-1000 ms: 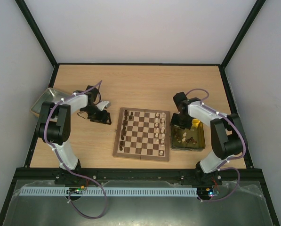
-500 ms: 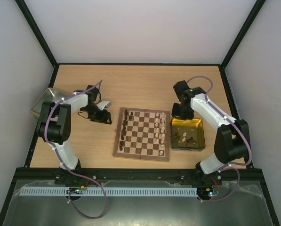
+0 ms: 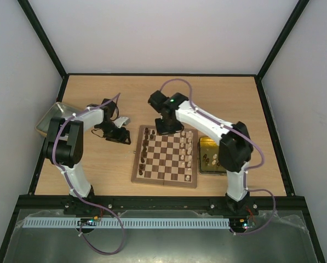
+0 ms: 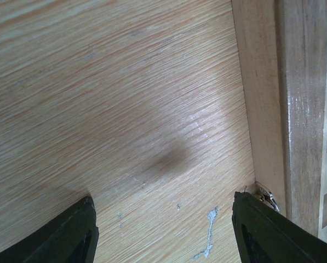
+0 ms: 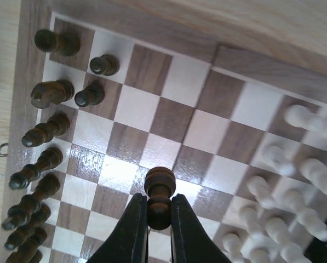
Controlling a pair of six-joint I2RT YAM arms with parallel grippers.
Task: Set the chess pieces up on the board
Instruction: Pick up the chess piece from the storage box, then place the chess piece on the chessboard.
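Nearest, the right claw point(image 5: 159, 211) pinches a dark-brown piece point(image 5: 160, 182) by its rounded head, wider base clear of the grip. Beneath lies the checked board point(image 5: 168, 118); dark pieces point(image 5: 48, 131) stand left of the claw, pale pieces point(image 5: 303, 175) right. The left claw point(image 4: 163, 233) gapes wide over the table point(image 4: 125, 109).

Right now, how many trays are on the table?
2. A grey metal tray at the table's left edge, beside the left arm; a yellowish tray right of the board, under the right arm.
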